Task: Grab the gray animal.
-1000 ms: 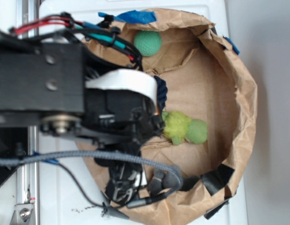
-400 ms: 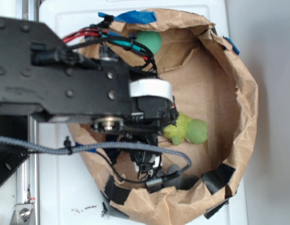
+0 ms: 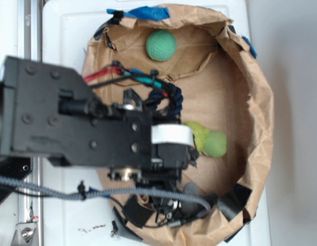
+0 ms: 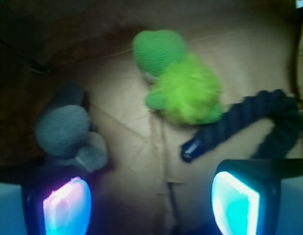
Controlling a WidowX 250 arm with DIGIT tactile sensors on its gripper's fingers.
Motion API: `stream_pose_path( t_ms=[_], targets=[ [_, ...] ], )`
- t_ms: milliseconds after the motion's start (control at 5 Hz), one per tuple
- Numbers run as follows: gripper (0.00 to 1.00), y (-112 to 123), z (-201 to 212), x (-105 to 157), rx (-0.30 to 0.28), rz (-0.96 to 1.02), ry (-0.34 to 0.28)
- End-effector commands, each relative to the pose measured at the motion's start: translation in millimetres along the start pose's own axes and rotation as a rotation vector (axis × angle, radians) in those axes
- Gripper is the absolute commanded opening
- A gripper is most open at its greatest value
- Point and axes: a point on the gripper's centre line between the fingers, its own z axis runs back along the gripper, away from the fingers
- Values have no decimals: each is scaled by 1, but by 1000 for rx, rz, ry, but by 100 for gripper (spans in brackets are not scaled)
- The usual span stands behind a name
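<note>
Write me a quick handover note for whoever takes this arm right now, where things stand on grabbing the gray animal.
Gripper: open, empty, above the floor of the paper bin.
Gray animal: on the bin floor, just ahead of the pink-lit finger pad, off to one side rather than between the fingers.
Nearby: fuzzy yellow-green toy and dark blue rope toward the other finger; green ball at the far wall.
Done: approach only. Nothing gripped.
Left: probably shift toward the gray animal, centre it, lower, close, lift.

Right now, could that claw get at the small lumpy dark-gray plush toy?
Probably yes. In the wrist view the gripper is open, and the gray plush toy lies uncovered on the brown paper just ahead of one finger, off centre, so a small sideways shift seems needed.
</note>
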Motion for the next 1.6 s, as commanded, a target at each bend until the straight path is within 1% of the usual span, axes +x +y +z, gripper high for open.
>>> stream_pose_path(
  t_ms=[0, 200, 400, 600, 800, 1000, 1200, 1400],
  targets=[
    [100, -28, 4, 16, -117, -6, -53],
    [100, -33, -5, 21, -151, -55, -68],
    [100, -40, -12, 26, -208, -128, -86],
    [100, -48, -24, 30, -215, -159, -69],
    [100, -50, -36, 27, -182, -187, -54],
    [100, -49, -50, 24, -158, -191, -15],
    [0, -45, -52, 23, -143, -171, -11],
    [0, -40, -51, 23, -144, -162, -17]
  ],
)
